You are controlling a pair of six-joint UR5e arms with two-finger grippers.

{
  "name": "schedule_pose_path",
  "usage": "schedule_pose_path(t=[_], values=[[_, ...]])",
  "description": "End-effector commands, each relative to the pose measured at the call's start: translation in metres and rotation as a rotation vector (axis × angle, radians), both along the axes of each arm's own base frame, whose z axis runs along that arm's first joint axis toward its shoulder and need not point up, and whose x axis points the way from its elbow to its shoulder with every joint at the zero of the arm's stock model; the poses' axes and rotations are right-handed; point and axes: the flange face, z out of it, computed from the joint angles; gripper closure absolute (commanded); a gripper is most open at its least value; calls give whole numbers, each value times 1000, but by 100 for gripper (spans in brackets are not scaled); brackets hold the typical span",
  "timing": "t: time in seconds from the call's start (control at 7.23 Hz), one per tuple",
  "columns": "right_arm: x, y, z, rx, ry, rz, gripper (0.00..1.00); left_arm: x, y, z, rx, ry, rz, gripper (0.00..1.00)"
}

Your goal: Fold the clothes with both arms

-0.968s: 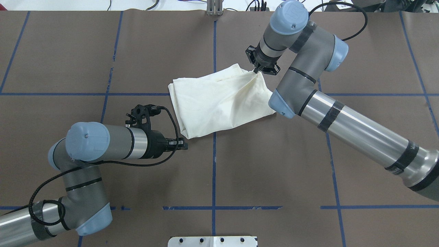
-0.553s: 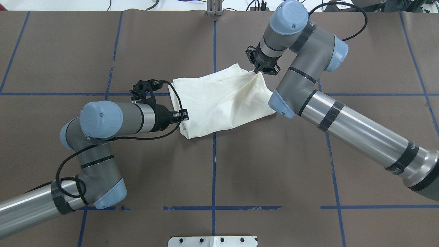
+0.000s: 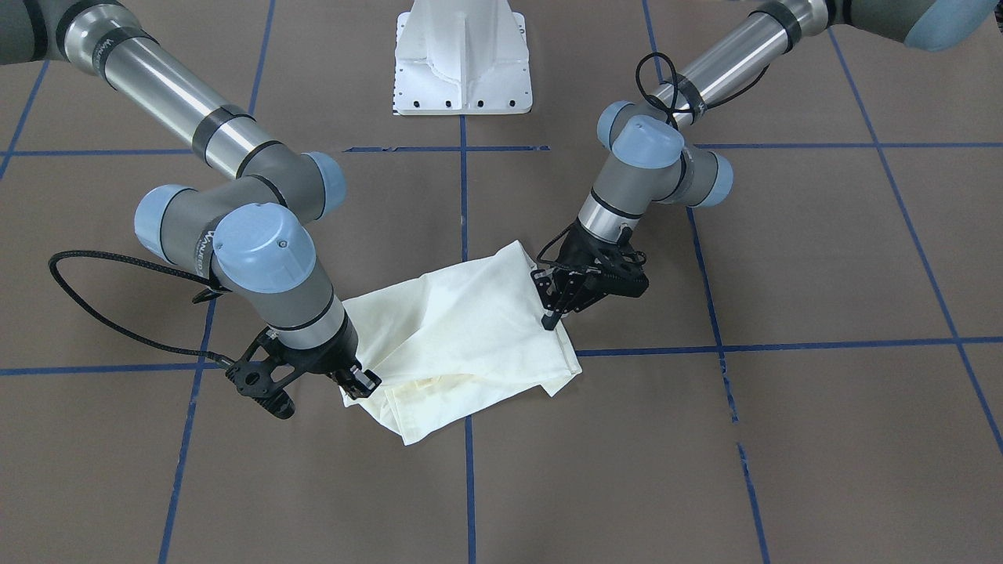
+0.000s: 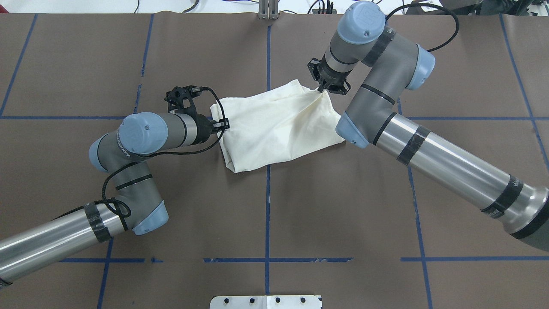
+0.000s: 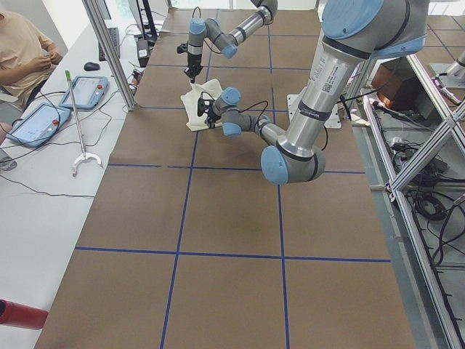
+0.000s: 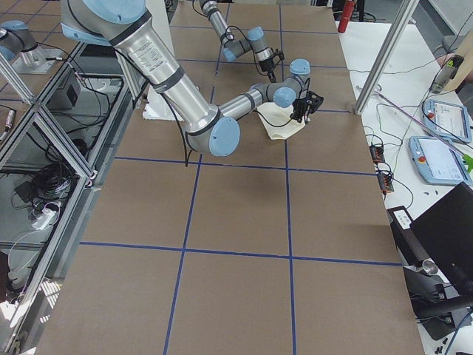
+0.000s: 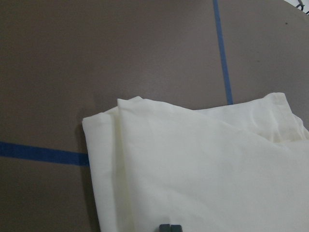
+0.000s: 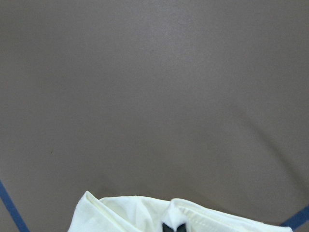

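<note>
Your right gripper is pinched shut on a gathered corner of the cream-white folded cotton cloth, which lies bunched on the brown table between both tools. Your left gripper sits closed on the opposite edge; whether it really has the cloth, I cannot tell. Confirm that hold next, then let go of the cloth.
</note>
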Motion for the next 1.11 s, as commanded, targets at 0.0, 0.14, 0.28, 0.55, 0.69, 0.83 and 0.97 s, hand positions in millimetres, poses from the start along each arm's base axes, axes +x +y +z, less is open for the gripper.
schedule_pose_path(t=[0.0, 0.14, 0.28, 0.55, 0.69, 0.83, 0.97], values=[[-3, -3, 6, 17, -14, 0, 100, -15, -22, 3, 51, -38, -18, 100], [-3, -4, 7, 20, -12, -2, 100, -30, -35, -4, 65, -36, -30, 100], [1, -7, 10, 46, -1, -22, 94, -36, -40, -5, 64, -35, -29, 100], [37, -30, 24, 81, 11, -64, 0, -87, -63, -14, 76, -10, 19, 100], [59, -41, 26, 83, -2, -80, 0, -108, -65, -10, 122, -51, 25, 100], [93, -56, 32, 81, -31, -113, 0, -129, -64, -3, 166, -79, 32, 100], [125, -64, 42, 44, -75, -136, 0, -159, -70, 19, 172, -104, 78, 100]])
